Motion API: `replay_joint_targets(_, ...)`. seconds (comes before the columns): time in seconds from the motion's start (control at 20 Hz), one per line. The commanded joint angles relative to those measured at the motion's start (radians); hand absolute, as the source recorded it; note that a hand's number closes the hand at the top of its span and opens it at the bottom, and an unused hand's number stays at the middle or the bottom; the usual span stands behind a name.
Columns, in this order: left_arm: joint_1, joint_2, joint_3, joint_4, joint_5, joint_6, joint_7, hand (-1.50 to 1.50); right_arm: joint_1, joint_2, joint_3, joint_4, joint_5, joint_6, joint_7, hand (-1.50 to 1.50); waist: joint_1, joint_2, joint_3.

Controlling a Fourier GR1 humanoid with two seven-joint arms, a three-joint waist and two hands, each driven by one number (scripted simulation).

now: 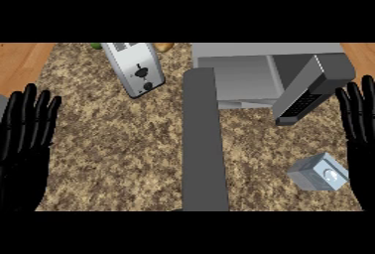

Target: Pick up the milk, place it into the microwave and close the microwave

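Standing upright on the counter — pale grey-blue milk carton — both hands flat, released.

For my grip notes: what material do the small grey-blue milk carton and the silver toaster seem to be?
Small grey-blue milk carton: probably coated cardboard, flat matte faces with sharp folded edges. Silver toaster: likely brushed metal, given its pale sheen; its knobs look like dark plastic.

Speckled brown counter, silver toaster, grey microwave, pale blue-grey milk.
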Motion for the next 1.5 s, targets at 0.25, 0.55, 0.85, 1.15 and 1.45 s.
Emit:
replay_joint_targets(0.25, -0.109, 0.067, 0.031, 0.142, 0.006, -0.1, -0.101, -1.5, 0.28, -0.158, -0.227, -0.142, -0.332, 0.284, -0.121, -1.5, 0.01, -0.008, -0.01)
replay_joint_targets(0.55, -0.048, -0.043, -0.047, 0.138, 0.061, -0.051, 0.03, -1.5, 0.54, -0.189, -0.328, -0.106, -0.524, 0.485, -0.166, -1.5, 0.013, -0.01, -0.009)
replay_joint_targets(0.85, 0.063, -0.098, -0.164, 0.203, 0.0, -0.021, -0.13, -1.5, 0.671, -0.14, -0.412, 0.02, -0.459, 0.678, -0.359, -1.5, 0.022, -0.008, -0.01)
replay_joint_targets(1.15, 0.13, -0.099, -0.308, 0.226, -0.054, 0.073, -0.232, -1.5, 0.633, -0.028, -0.383, 0.079, -0.276, 0.698, -0.414, -1.5, 0.031, -0.007, -0.01)
replay_joint_targets(1.45, 0.192, -0.099, -0.403, 0.226, -0.083, 0.141, -0.276, -1.5, 0.558, -0.02, -0.425, 0.238, -0.169, 0.698, -0.532, -1.5, 0.032, -0.007, -0.01)
